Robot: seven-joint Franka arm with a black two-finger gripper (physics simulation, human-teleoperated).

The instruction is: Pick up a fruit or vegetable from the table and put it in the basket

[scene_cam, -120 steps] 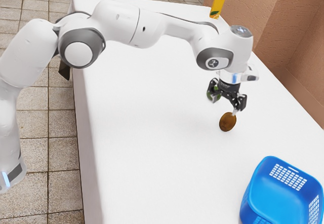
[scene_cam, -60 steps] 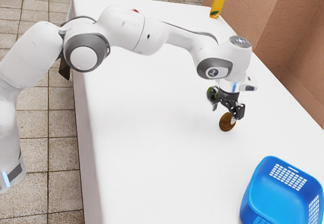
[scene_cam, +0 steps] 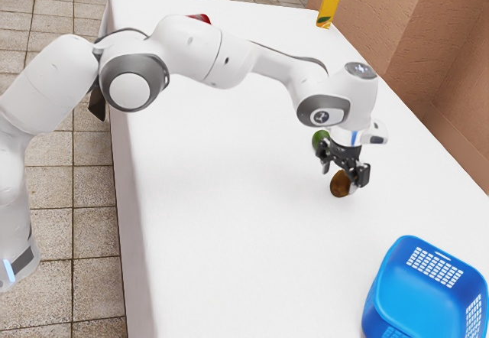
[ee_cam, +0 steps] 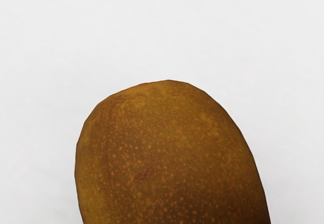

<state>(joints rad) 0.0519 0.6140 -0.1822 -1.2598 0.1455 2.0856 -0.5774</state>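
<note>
Exterior view, L to R: smooth white surface (scene_cam: pixel 221 170), long straight edge; red item (scene_cam: pixel 200 18), far end; rounded green fruit (scene_cam: pixel 318 138); boxy yellow carton (scene_cam: pixel 328 8), upright nr edge; pincer (scene_cam: pixel 340 177) released, fingers apart, low around oval mango (scene_cam: pixel 338 186), skin speckled (wrist view); wide flat stretch btwn mango & blue plastic bskt (scene_cam: pixel 374 292), rounded rim, gridded holes.

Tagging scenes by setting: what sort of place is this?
Probably a patio or courtyard, perhaps a tiled hall: square stone tiles, a rough tan wall, and a long white table with a blue basket.
</note>
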